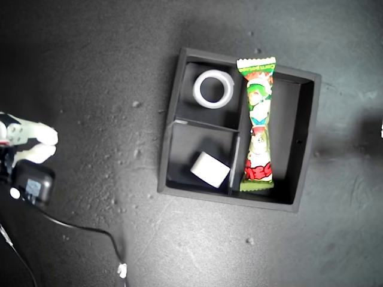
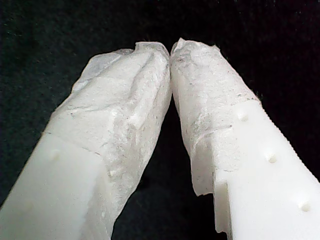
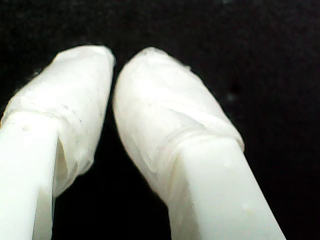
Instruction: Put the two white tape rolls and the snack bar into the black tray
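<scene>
Taped white fingers [image 2: 125, 115] fill the first wrist view: my first gripper [image 2: 171, 50] has its jaws closed tip to tip, nothing between them, only dark surface [image 2: 50, 30] behind. My second gripper [image 3: 114, 62] shows jaws nearly together, a thin gap at the tips, nothing held; dark ground behind.

Exterior view: an arm's white jaws [image 1: 37, 143] sit at that view's left edge, a small black camera block [image 1: 33, 184] on a cable [image 1: 90, 230] just below. Which arm it is, cannot tell.

Black tray [image 1: 308, 137] lies well apart from those jaws, toward the exterior view's right, all three things inside it.
- Snack bar [image 1: 258, 124]: long axis running up-down in the exterior view, slightly tilted, in the long compartment, across the line from the jaws rather than pointing at them.
- Wider tape roll [image 1: 213, 89]: flat, hole upward, in the upper small compartment.
- Second tape roll [image 1: 210, 169]: on its side, tilted, in the lower small compartment, the task thing closest to the jaws.
</scene>
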